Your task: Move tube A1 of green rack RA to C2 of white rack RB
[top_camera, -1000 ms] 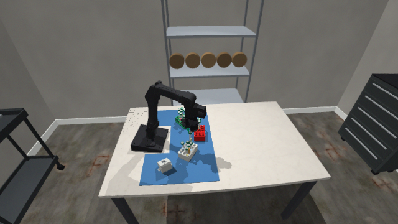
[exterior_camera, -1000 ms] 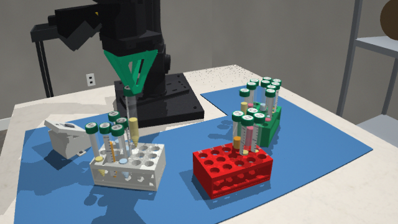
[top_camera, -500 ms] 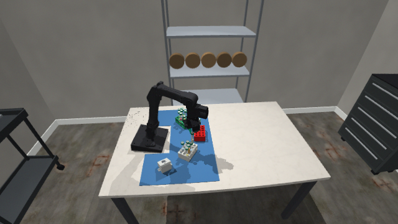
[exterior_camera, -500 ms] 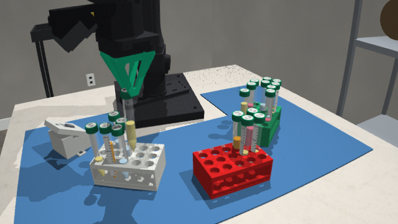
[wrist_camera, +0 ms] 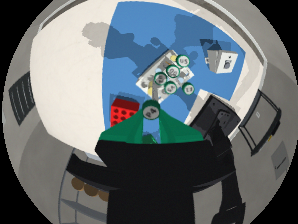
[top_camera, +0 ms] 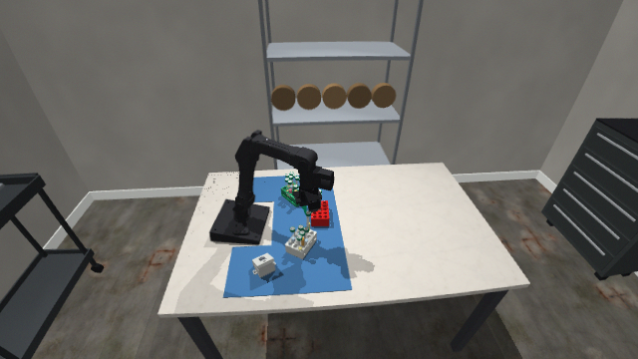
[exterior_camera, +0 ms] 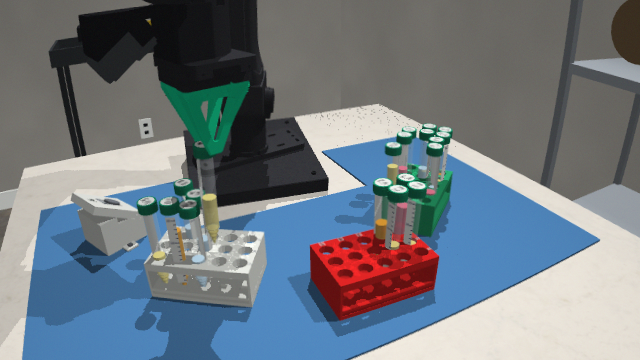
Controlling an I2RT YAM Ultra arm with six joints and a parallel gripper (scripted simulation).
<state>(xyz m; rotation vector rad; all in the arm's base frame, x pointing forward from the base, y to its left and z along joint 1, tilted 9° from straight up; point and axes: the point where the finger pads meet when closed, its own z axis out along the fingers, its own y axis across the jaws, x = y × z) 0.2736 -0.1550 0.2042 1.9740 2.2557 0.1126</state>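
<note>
My gripper (exterior_camera: 202,149) (wrist_camera: 151,112) (top_camera: 307,208), with green fingers, is shut on the cap end of a 15 mL tube (exterior_camera: 209,210) with yellow contents. The tube hangs upright, and its tip is level with the top of the white rack RB (exterior_camera: 210,282) (top_camera: 296,247) (wrist_camera: 147,83), over an open well beside the tubes standing there. I cannot tell which well. Several green-capped tubes stand at the left end of RB in the exterior view. The green rack RA (exterior_camera: 432,210) (top_camera: 290,195) holds several more tubes.
The red rack QR (exterior_camera: 375,282) (top_camera: 320,216) (wrist_camera: 121,111) stands between RA and RB with empty wells. The white DONE button box (exterior_camera: 102,227) (top_camera: 263,264) (wrist_camera: 222,62) stands left of RB in the exterior view. All rest on the blue mat (exterior_camera: 500,235) (top_camera: 299,279). The arm's black base (exterior_camera: 295,165) stands behind.
</note>
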